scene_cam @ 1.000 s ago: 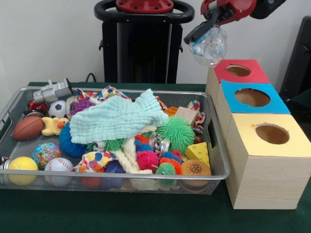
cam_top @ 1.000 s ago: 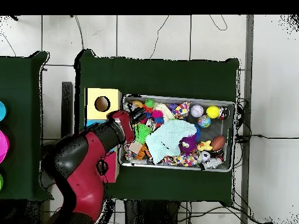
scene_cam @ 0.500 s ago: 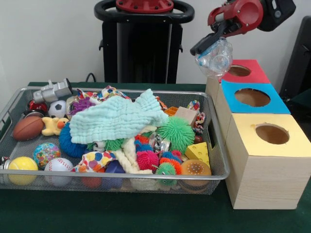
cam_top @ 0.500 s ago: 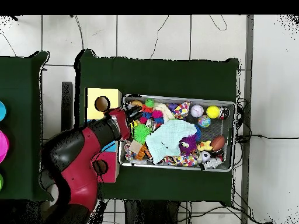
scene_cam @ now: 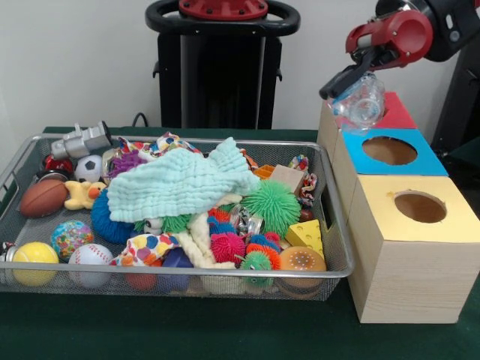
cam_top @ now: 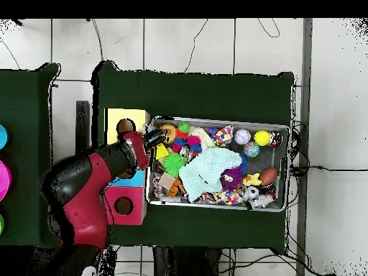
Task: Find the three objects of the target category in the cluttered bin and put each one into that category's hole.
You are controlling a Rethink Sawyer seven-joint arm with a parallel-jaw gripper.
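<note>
One clear bottle [scene_cam: 361, 103] hangs clamped under end effector [scene_cam: 346, 81]

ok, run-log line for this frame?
phase: carry | end effector: shut on clear plastic bottle | position: near yellow-topped box | wire bin: full of toys

Claw [scene_cam: 351, 81] w/ clear plastic bottle [scene_cam: 361, 103] moved a little closer to yellow box.
</note>
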